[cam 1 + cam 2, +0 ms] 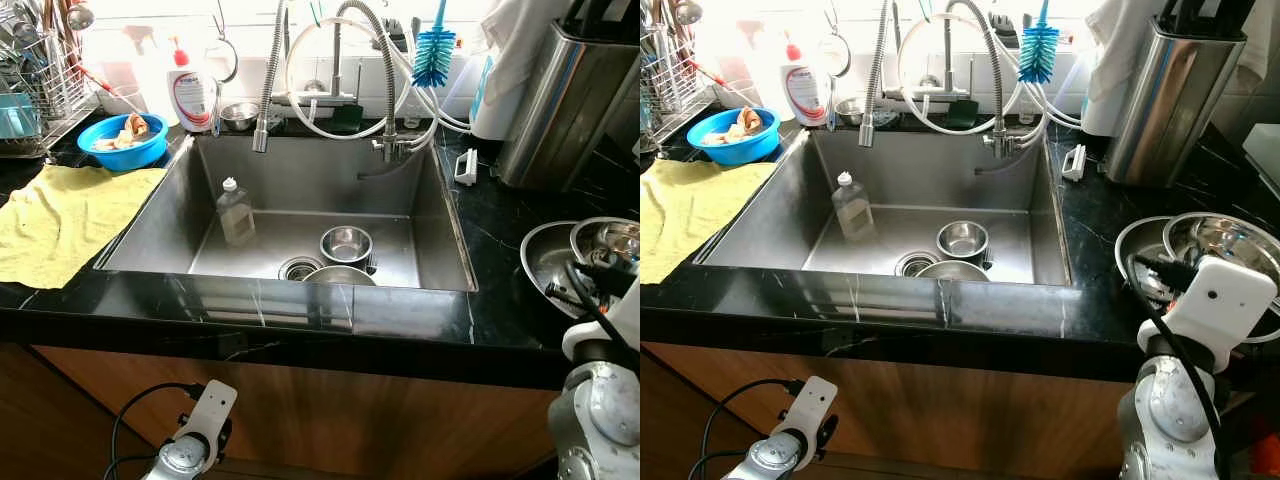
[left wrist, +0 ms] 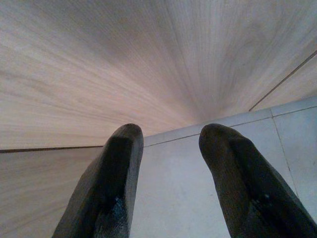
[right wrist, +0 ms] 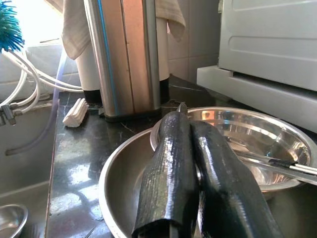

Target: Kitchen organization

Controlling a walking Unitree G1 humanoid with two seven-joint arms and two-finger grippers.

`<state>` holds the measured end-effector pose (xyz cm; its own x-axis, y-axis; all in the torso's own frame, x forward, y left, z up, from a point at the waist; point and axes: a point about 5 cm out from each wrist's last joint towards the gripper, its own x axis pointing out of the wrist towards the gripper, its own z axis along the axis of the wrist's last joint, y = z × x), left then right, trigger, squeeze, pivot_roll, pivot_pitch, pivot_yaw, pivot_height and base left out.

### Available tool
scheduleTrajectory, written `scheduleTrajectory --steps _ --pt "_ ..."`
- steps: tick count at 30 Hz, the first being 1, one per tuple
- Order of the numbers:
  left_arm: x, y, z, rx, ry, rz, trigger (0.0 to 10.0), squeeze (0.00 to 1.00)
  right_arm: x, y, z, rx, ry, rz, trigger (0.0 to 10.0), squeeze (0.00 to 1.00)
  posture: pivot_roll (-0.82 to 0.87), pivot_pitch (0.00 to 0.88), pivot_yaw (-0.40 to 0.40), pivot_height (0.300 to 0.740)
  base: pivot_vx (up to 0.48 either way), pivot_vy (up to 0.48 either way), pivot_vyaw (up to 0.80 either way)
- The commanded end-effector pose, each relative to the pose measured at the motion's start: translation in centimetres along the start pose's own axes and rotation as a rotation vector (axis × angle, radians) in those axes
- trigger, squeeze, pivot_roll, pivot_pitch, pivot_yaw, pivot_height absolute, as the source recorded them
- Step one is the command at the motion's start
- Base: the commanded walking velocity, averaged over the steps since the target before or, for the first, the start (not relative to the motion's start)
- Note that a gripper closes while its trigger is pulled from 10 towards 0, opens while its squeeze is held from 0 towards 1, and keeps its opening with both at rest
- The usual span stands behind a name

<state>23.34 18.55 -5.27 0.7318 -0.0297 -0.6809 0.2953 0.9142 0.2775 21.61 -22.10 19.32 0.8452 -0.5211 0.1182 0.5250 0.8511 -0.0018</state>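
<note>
Two shiny steel bowls (image 3: 233, 148) sit nested on the black stone counter (image 1: 1095, 225), on the robot's right side, next to the big steel sink (image 1: 180, 215). The right gripper (image 3: 190, 171) hangs just over the rim of the bigger bowl, with its two black fingers pressed together and nothing between them.

I think these bowls are light and hard, so they will not bend or break. They look smooth and shiny, so they may slip. The thin rim is the best place to pinch. Some long metal tools (image 3: 277, 163) lie in the smaller bowl and could rattle or fall out if it tips.

In the sink are a small steel bowl (image 1: 346, 243), another steel bowl (image 1: 338, 275) partly cut off by the sink's front edge, and a clear plastic bottle with a white cap (image 1: 236, 212). Behind the nested bowls stands a tall steel bin (image 1: 1170, 95).

Farther left are a yellow cloth (image 1: 60, 220) and a blue bowl with food scraps (image 1: 123, 141).

The left gripper (image 2: 171, 183) hangs low by the wooden cupboard front (image 2: 124, 64), fingers apart and empty.

Where the nested bowls touch is hidden by the fingers, and the far side of the bowls is cut off.
</note>
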Motion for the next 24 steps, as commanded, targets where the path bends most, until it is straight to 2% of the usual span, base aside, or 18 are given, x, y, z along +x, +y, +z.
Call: scheduleTrajectory --steps 1,8,10,11,14,15,17,20,24 --pt "0.0 0.4 0.1 0.016 -0.005 0.002 10.0 0.0 0.1 0.2 1.4 -0.01 -0.058 -0.001 10.0 0.0 -0.14 0.0 0.039 0.74 0.0 0.0 0.0" --pt "0.0 0.2 0.1 0.015 -0.005 0.001 10.0 0.0 0.5 1.1 2.6 -0.045 -0.112 0.05 10.0 0.0 -0.15 0.0 0.041 0.74 0.0 0.0 0.0" --pt "0.0 0.2 0.2 0.016 -0.005 0.001 10.0 0.0 0.6 2.1 2.2 -0.053 -0.074 0.119 10.0 0.0 -0.15 0.0 0.041 0.74 0.0 0.0 0.0" --pt "0.0 0.1 0.2 0.014 -0.005 0.0 10.0 0.0 0.6 3.4 1.7 -0.059 -0.033 0.209 10.0 0.0 -0.15 0.0 0.041 0.74 0.0 0.0 0.0" --pt "0.1 0.1 0.2 0.01 -0.006 0.0 10.0 0.0 0.7 5.0 0.9 -0.027 0.021 0.321 10.0 0.0 -0.15 0.0 0.042 0.74 0.0 0.0 0.0" --pt "0.1 0.1 0.2 0.01 -0.006 0.0 10.0 0.0 0.7 5.0 0.9 -0.027 0.021 0.321 10.0 0.0 -0.15 0.0 0.042 0.74 0.0 0.0 0.0" --pt "0.1 0.1 0.2 0.007 -0.004 0.0 10.0 0.0 1.3 7.2 1.1 0.008 0.06 0.473 10.0 0.0 -0.15 0.0 0.044 0.74 0.0 0.0 0.0" --pt "0.0 0.2 0.2 0.004 -0.002 0.003 10.0 0.0 1.7 8.7 2.1 0.009 0.034 0.597 10.0 0.0 -0.15 0.0 0.044 0.74 0.0 0.0 0.0" --pt "0.0 0.2 0.1 0.002 0.001 0.005 10.0 0.0 2.5 9.4 2.8 0.049 0.034 0.635 10.0 0.0 -0.14 0.0 0.042 0.74 0.0 0.0 0.0"
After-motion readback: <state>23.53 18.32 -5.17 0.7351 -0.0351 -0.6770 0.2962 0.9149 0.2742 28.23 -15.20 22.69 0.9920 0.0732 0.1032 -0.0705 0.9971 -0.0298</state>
